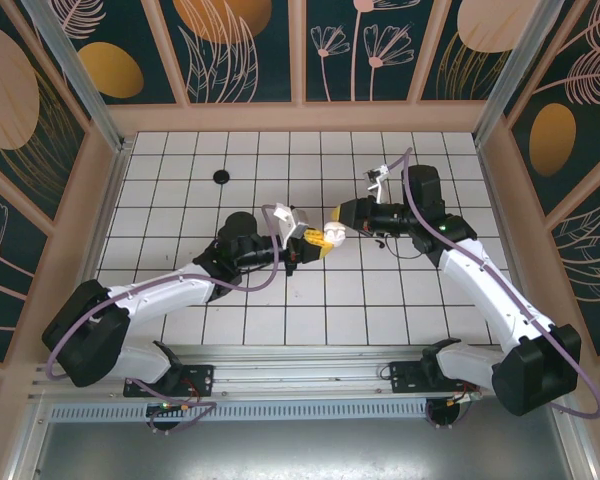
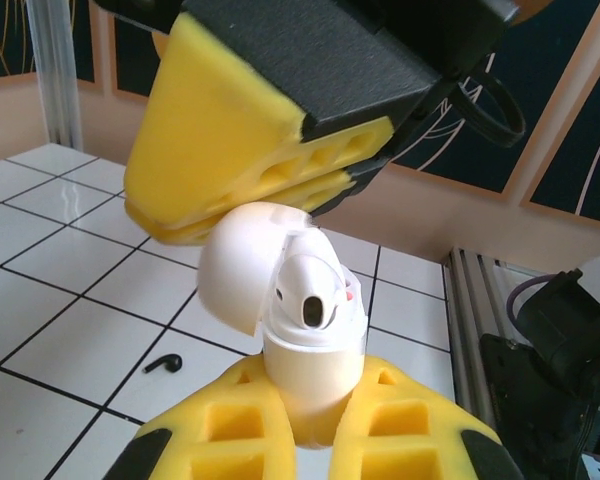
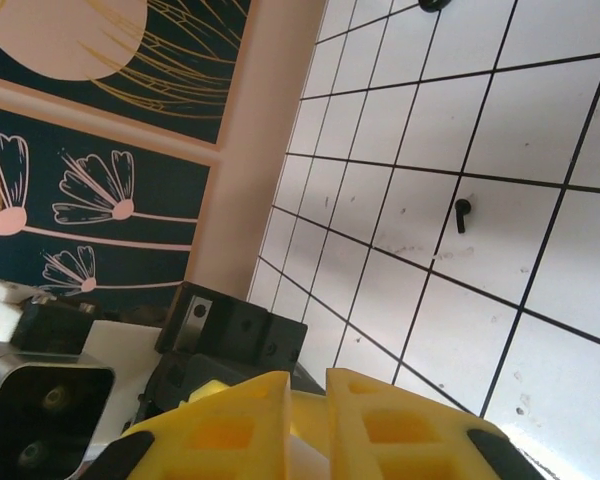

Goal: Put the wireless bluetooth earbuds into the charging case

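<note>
One earbud [image 2: 163, 364] lies below the case [image 2: 315, 350] clamped by left gripper [image 2: 315, 378]; right gripper [image 2: 185, 215], jaws part open at its lid [image 2: 238, 268], should fetch it.

Bright, even overhead light floods the white tiled floor [image 1: 380, 300], leaving only faint, soft shadows beneath the arms.
The top view is crisp throughout. On the left wrist camera the glossy charging case [image 2: 315, 350] is sharp with soft highlights, while the yellow pads [image 2: 220, 130] close to the lens go soft. On the right wrist camera, glare washes the nearest tiles.
</note>
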{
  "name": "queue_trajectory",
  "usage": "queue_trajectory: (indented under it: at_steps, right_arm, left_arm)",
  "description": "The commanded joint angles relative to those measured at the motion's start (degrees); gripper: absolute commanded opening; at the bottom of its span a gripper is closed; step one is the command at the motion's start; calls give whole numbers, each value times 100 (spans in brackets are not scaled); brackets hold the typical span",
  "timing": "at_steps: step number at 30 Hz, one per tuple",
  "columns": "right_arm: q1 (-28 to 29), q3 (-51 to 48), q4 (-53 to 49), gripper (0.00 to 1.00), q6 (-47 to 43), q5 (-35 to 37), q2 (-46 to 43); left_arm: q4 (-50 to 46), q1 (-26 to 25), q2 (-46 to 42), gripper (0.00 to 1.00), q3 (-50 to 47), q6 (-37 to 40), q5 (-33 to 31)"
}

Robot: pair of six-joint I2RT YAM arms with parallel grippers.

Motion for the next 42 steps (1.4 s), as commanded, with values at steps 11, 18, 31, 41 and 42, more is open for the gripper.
queue_trajectory:
  at_steps: [11, 18, 31, 41, 42]
  right_arm:
    - [38, -181, -397, 17, -568, -367, -426]
    - [45, -234, -429, 17, -564, -170, -306]
    - [39, 323, -659, 9, -698, 793, -398]
    - [808, 238, -492, 8, -648, 1290, -29]
    - [853, 202, -514, 8, -644, 1368, -27]
  left_arm:
    - [575, 312, 81, 0, 88, -593, -58]
    - [564, 326, 82, 0, 116, -637, -3]
    - [311, 338, 76, 0, 176, -517, -17]
    - [275, 338, 217, 0, 351, -640, 21]
    - [276, 347, 238, 0, 378, -667, 30]
